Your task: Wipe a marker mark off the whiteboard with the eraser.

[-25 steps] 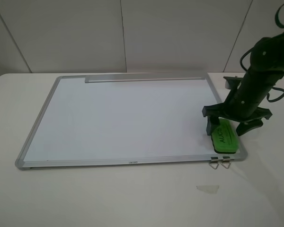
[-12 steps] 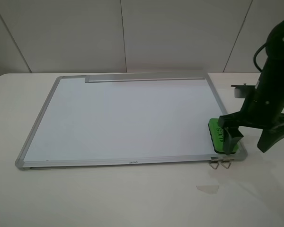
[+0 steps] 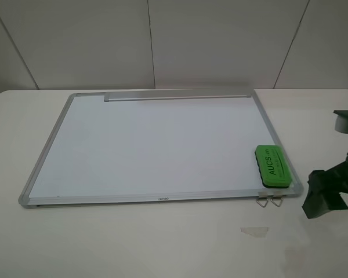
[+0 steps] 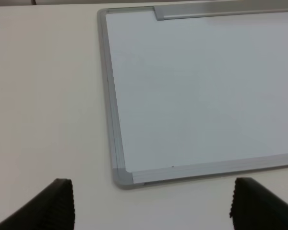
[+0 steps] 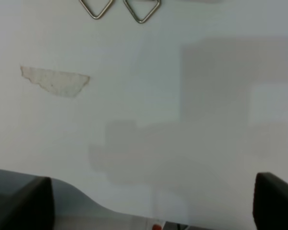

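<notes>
The whiteboard [image 3: 156, 145] lies flat on the white table [image 3: 133, 243] and takes most of the middle of the high view, with its grey tray strip [image 3: 177, 97] along the far edge and its two metal clips [image 3: 269, 200] sticking out from the near edge at the lower right. The eraser [image 3: 272, 166] is lying on the board in its lower right corner, green with the black letters facing up, just beside the right frame and the near frame, and nothing is touching it. No marker mark can be seen on the white surface in any view; the board looks clean. The right gripper [image 3: 336, 188] is at the right edge of the high view, low over the table and apart from the eraser and from the board. In the right wrist view its two dark fingers [image 5: 19, 203] stand wide apart at the two lower corners and hold nothing; under them is bare table, with the two clips [image 5: 120, 8] at the top and a small pale scrap [image 5: 55, 81] at the upper left. This scrap is seen also on the table below the clips in the high view. In the left wrist view the left gripper [image 4: 151, 203] is spread wide too and is empty, and it looks down at the near left corner of the whiteboard [image 4: 201, 96].
</notes>
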`<act>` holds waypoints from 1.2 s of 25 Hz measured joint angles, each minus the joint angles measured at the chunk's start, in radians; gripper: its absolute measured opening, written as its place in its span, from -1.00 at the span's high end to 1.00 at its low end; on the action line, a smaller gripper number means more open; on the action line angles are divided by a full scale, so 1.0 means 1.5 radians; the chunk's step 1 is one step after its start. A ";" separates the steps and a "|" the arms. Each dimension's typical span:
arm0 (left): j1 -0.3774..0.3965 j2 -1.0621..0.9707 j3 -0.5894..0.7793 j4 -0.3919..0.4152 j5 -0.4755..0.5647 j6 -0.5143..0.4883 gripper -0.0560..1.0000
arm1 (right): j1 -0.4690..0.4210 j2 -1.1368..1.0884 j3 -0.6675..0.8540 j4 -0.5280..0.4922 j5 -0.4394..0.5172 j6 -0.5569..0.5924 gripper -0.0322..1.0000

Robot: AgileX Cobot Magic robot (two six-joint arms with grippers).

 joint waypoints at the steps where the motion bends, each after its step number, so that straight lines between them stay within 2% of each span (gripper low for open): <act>1: 0.000 0.000 0.000 0.000 0.000 0.000 -0.40 | 0.000 -0.028 0.018 -0.004 -0.007 0.000 -0.66; 17: 0.000 0.000 0.000 0.000 0.000 0.000 -0.40 | 0.000 -0.537 0.052 -0.018 0.006 0.000 -0.66; 25: 0.000 0.000 0.000 0.000 0.000 0.000 -0.40 | 0.000 -0.681 0.053 -0.018 0.007 -0.002 -0.66; 30: 0.000 0.000 0.000 0.000 0.000 0.000 -0.40 | -0.060 -0.742 0.053 -0.016 0.007 -0.002 -0.66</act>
